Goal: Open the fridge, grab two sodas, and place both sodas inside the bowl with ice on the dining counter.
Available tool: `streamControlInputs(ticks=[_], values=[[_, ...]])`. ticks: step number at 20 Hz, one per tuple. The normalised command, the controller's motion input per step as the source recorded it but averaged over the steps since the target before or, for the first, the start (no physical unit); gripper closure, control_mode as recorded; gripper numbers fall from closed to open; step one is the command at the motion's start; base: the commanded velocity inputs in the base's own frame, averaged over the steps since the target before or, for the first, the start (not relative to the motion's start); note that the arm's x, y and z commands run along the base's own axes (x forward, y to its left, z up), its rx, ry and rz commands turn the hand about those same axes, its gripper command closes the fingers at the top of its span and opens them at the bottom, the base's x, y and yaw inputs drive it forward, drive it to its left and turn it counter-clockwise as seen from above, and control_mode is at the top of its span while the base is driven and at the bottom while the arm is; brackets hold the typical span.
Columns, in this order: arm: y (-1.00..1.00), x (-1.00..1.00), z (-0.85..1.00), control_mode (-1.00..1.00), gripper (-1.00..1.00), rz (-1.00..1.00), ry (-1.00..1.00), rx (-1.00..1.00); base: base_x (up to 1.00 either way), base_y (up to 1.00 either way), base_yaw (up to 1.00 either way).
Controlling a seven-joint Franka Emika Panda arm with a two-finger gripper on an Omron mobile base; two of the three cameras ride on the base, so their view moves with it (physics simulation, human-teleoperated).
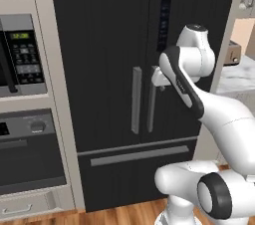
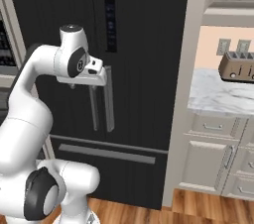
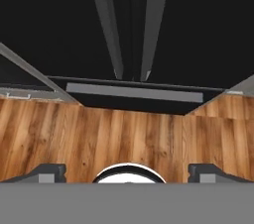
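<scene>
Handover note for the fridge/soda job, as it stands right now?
Gripper: open, empty, up by the door handles, touching nothing that I can tell.
Fridge: both doors shut, bottom drawer shut; the two grey bar handles sit side by side at the centre seam.
Done: arm brought up to the fridge.
Left: everything. Pull a door open, take two sodas, carry them to the ice bowl on the dining counter.

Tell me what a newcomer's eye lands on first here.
The tall black fridge fills the middle, both doors shut, its two grey handles side by side at the centre seam. The white arm reaches up in front of it, its open gripper close by the handles. A toaster sits on the marble counter to the right.
</scene>
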Motion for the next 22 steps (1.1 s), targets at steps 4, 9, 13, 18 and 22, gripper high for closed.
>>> streamControlInputs(ticks=[4, 9, 13, 18, 22], values=[[0.0, 0.0, 0.0, 1.0, -1.0, 0.0, 0.0, 0.0, -0.31, -0.2, 0.0], [0.03, 0.04, -0.02, -1.0, -1.0, 0.0, 0.02, -0.02, -0.13, -0.02, -0.01], [0.0, -0.02, -0.33, -1.0, -1.0, 0.0, -0.22, -0.01, 0.0, 0.0, 0.0], [-0.02, 0.11, -0.3, -1.0, -1.0, 0.0, -0.3, 0.13, 0.0, 0.0, 0.0], [-0.01, 0.39, -0.2, -1.0, -1.0, -0.03, -0.12, 0.09, 0.0, 0.0, 0.0]])
